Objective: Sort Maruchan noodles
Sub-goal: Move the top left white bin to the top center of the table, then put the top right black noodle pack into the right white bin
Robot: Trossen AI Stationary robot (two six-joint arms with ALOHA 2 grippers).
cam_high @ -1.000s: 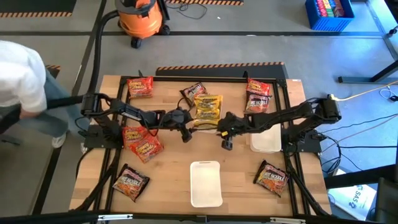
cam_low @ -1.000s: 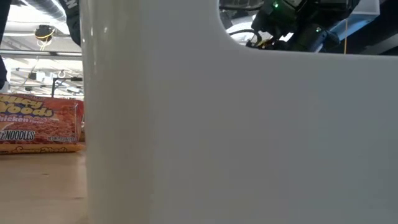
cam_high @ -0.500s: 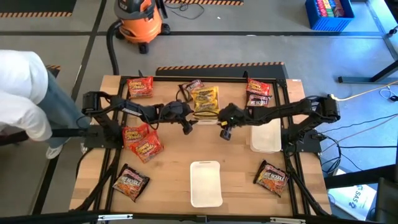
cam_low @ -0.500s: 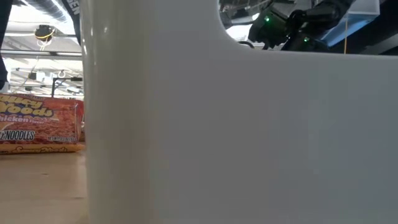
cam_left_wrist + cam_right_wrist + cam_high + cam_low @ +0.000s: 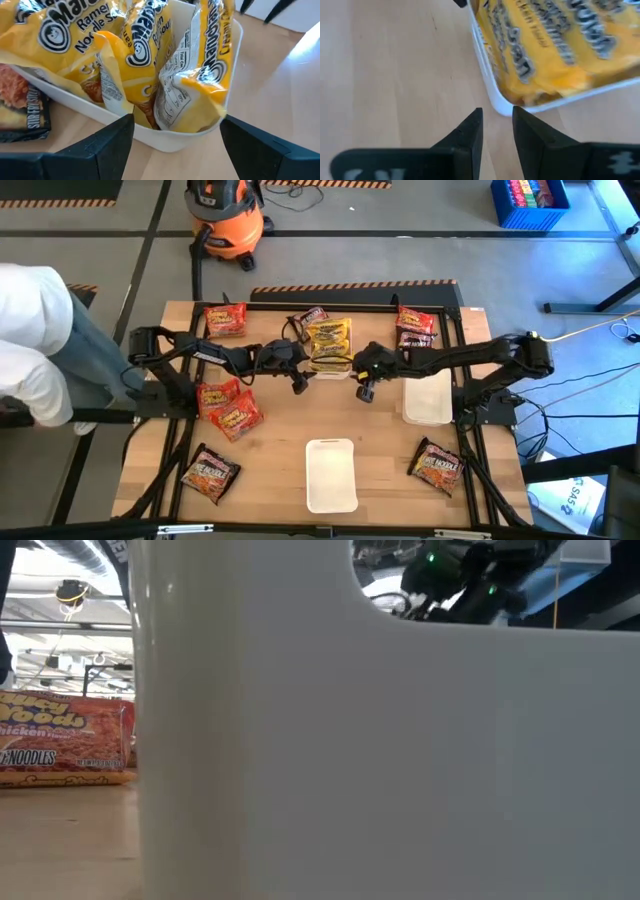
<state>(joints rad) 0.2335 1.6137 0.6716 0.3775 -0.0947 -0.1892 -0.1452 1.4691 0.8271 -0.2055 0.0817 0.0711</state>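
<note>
A white tray (image 5: 330, 368) holding three yellow Maruchan packets (image 5: 330, 343) stands at the table's far middle; it also shows in the left wrist view (image 5: 165, 142). My left gripper (image 5: 298, 385) is wide open, with a finger on either side of the tray's near end (image 5: 172, 140). My right gripper (image 5: 365, 393) has its fingers almost together, their tips at the tray's corner (image 5: 501, 107). Red and dark packets lie flat around the table, among them a red one (image 5: 225, 320) at the far left and a dark one (image 5: 210, 472) at the near left. My left gripper comes slanting from the left side, and its fingers (image 5: 117, 142) stand beside the tray's wall (image 5: 150, 135); I cannot tell whether they touch it. My right gripper comes slanting from the near right with its fingertips (image 5: 470, 130) just short of the tray's corner; I cannot tell whether they touch.
Two empty white trays stand at the near middle (image 5: 330, 475) and at the right (image 5: 428, 398); the near one fills the low view (image 5: 380, 760). A dark packet (image 5: 20, 107) lies beside the filled tray. A person (image 5: 35, 330) stands at the table's left.
The tray of yellow packets has slid a little toward the table's far edge. Both grippers have gone the same way along with it, the right one also drawing closer to the tray's corner.
</note>
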